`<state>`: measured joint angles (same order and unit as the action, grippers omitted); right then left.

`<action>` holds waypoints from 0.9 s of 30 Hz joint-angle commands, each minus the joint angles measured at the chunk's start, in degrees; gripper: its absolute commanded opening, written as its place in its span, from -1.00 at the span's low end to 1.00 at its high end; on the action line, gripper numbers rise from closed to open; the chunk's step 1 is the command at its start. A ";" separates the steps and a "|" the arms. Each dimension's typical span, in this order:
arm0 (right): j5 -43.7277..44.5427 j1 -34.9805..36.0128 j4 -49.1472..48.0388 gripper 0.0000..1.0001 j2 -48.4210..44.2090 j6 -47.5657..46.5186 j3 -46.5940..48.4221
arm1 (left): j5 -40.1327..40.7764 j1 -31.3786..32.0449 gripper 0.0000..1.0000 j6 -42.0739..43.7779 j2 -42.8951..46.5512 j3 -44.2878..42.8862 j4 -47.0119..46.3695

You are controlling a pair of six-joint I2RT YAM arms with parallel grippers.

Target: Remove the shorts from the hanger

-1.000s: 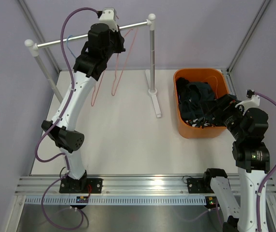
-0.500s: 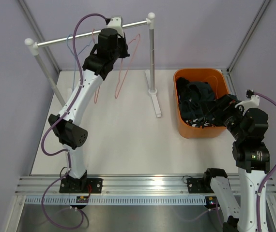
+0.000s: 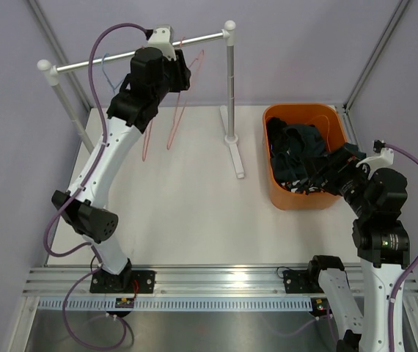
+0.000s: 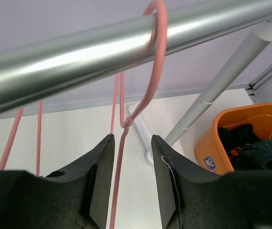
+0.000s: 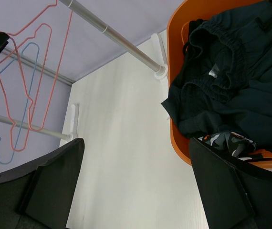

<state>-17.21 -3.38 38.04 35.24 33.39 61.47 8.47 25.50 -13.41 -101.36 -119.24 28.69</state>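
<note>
The shorts lie heaped in the orange bin (image 3: pixel 271 121): black shorts (image 3: pixel 297 147) on top and a camouflage pair (image 5: pixel 229 141) at the near rim. No hanger carries any shorts. My left gripper (image 4: pixel 132 160) is up at the rail (image 4: pixel 78 52), open. The wire of a bare pink hanger (image 4: pixel 155 71) runs down between its fingers, close to the left one. That hanger's hook sits over the rail. My right gripper (image 5: pixel 136 157) stands wide open and empty over the bin.
Another pink hanger (image 3: pixel 147 136) and a blue hanger (image 3: pixel 106 70) hang bare on the rail (image 3: pixel 92 63). The rack's right post (image 3: pixel 229 81) and foot (image 3: pixel 235 158) stand between the hangers and the bin. Purple walls close in the table.
My left gripper's jaws have parted from shut, with the pink hanger's wire loose between them. The left wrist swung right along the rail, then back left. The right arm barely moved.
</note>
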 commanded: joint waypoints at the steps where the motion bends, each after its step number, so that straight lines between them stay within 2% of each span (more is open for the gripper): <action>1: -0.98 0.21 0.54 0.99 -0.88 -0.87 0.75 | -2.40 0.43 -0.12 0.93 6.95 1.46 -4.25; 8: -0.54 0.21 0.81 0.99 -1.67 -0.87 -0.04 | -6.79 2.27 -0.04 2.16 14.50 3.39 0.22; 12: -1.77 0.21 0.19 0.99 -2.28 -1.39 -1.00 | -6.62 4.64 -0.04 3.29 22.49 9.54 2.07; 15: -2.82 0.21 -0.86 0.99 -3.25 -1.48 -2.32 | -4.34 7.89 -0.04 4.79 27.52 16.04 4.53; 19: -3.97 0.21 -2.09 0.99 -4.48 -1.57 -4.34 | 0.83 12.64 -0.02 6.55 39.53 28.07 6.03; 21: -4.76 0.21 -2.36 0.99 -4.83 -1.92 -4.96 | 3.56 14.92 0.00 7.78 44.65 38.35 3.67; 23: -4.76 0.21 -2.36 0.99 -5.80 -2.18 -5.31 | 4.88 15.63 0.01 8.83 51.24 47.03 1.74; 27: -4.76 0.21 -4.99 0.99 -8.26 -1.48 -8.55 | 3.31 15.81 0.02 10.16 58.63 54.98 0.76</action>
<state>-20.38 -3.38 37.10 28.53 32.64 54.59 10.24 40.99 -5.82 -46.06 -68.14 33.39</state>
